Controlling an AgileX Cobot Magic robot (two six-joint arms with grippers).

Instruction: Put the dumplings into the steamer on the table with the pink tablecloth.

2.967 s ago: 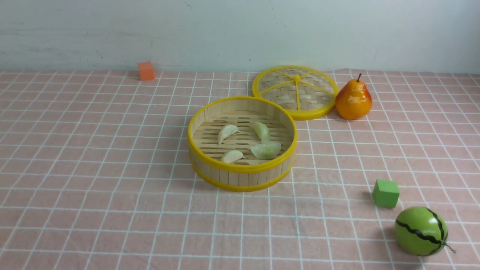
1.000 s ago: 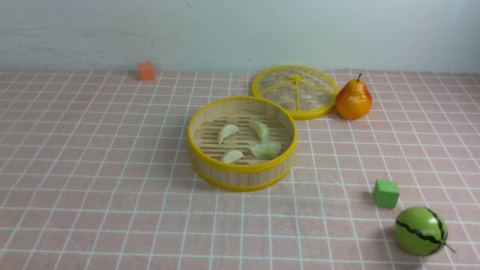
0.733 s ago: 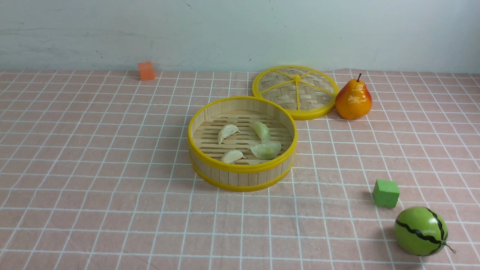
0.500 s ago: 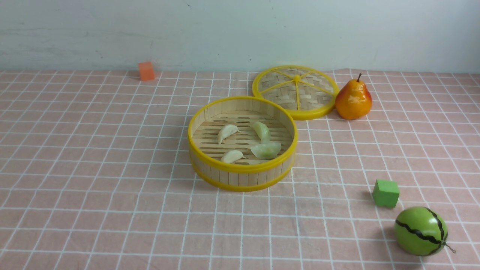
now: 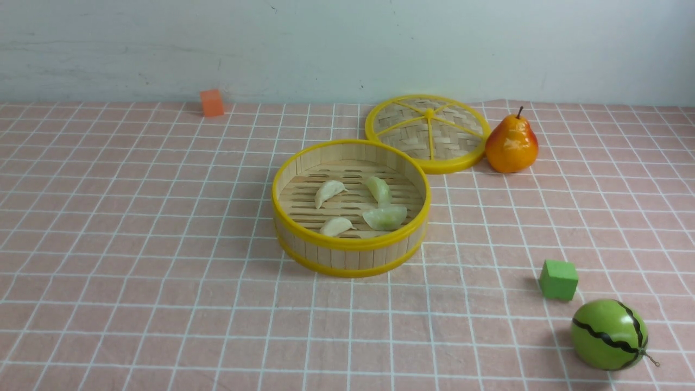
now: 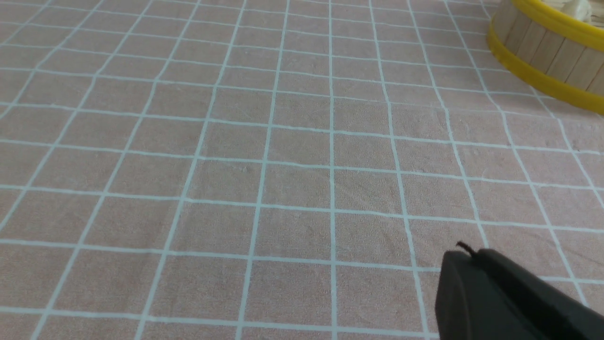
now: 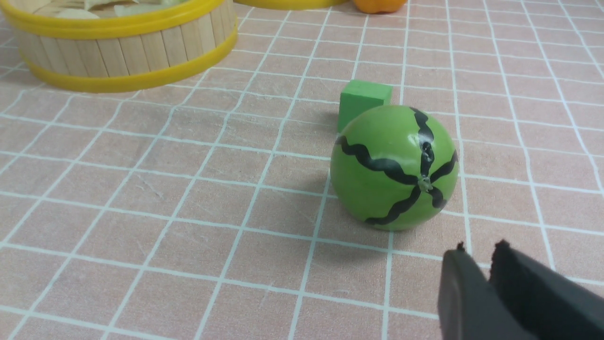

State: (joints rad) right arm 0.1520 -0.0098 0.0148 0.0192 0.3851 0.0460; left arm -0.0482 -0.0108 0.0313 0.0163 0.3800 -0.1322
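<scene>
Lying in the steamer [image 5: 352, 208] mid-bench, all four dumplings [image 5: 385, 217] sit well apart from both fingers — left fingers [image 6: 465, 257] closed and empty, right fingers [image 7: 479, 257] slightly parted, empty, beside the melon [image 7: 394, 167]. Nothing has moved since earlier.
</scene>
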